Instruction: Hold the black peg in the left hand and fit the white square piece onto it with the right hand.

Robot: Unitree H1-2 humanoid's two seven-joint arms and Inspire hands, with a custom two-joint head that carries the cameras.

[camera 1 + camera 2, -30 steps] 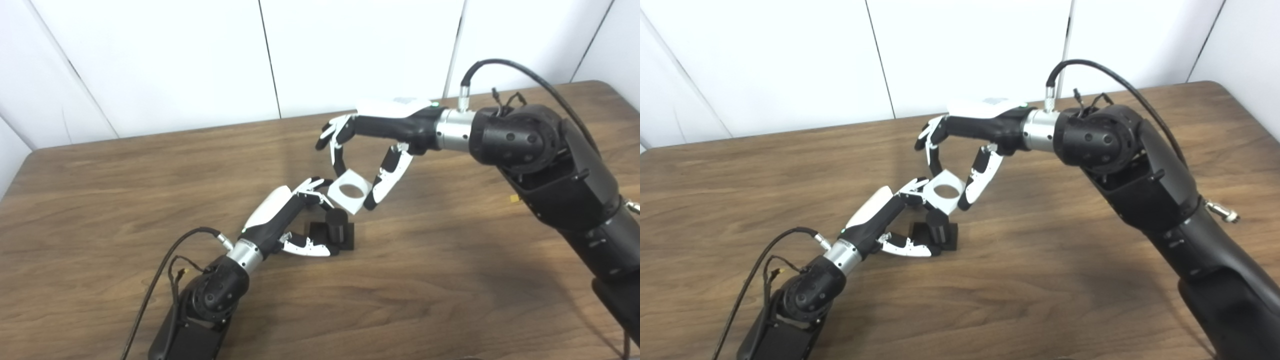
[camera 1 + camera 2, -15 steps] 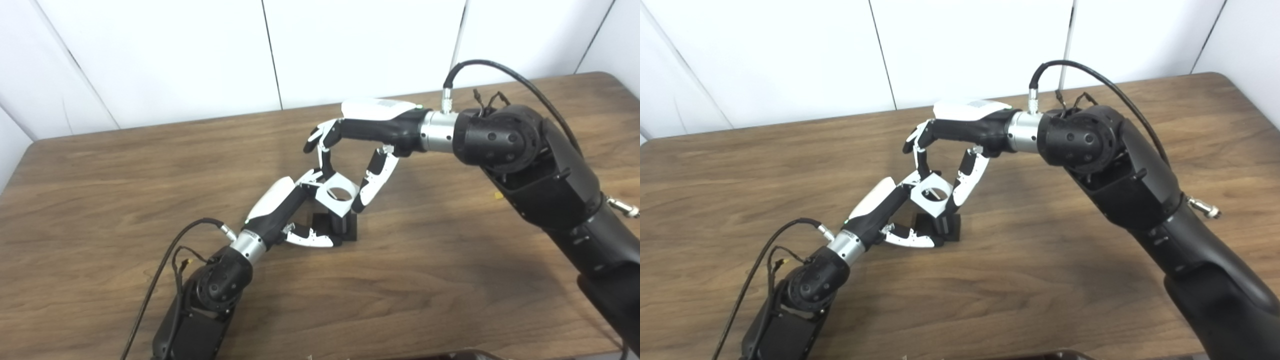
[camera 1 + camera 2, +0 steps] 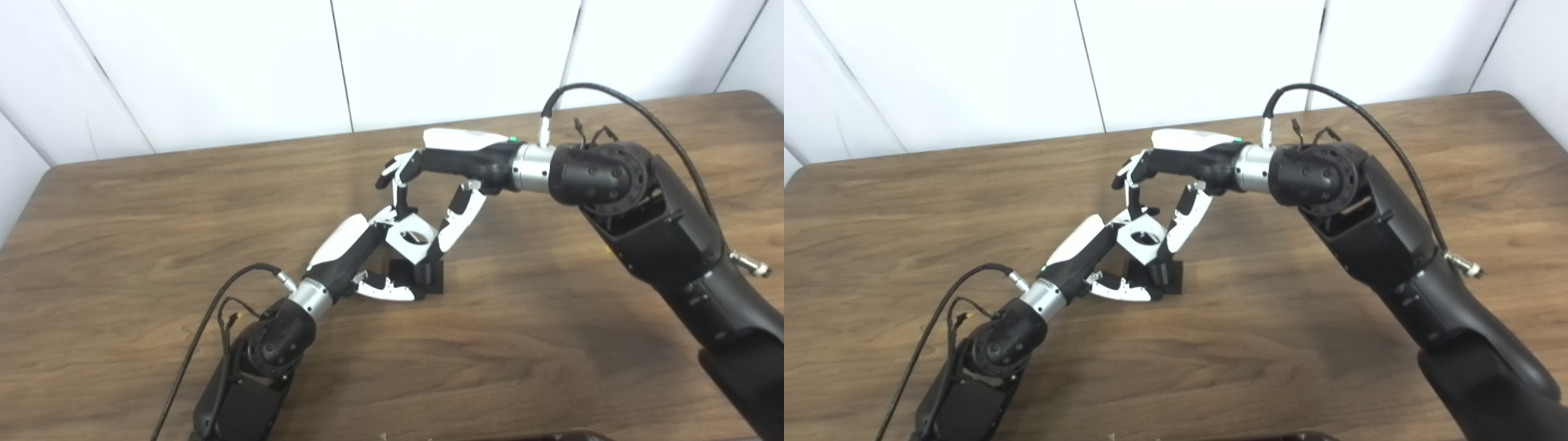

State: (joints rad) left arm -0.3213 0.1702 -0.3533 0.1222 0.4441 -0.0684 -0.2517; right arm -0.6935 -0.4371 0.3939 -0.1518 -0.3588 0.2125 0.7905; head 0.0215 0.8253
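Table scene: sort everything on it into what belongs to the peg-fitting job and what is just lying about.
Belongs to the job:
- black peg on its square base, steadied by the left hand
- white square piece, held just above the peg by the right hand

Just lying about:
- nothing

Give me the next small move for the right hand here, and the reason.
Probably ease the right hand straight down a little. The white square piece it pinches sits tilted over the black peg, hole roughly above the peg top, not visibly seated. The left hand steadies the peg's base on the table.
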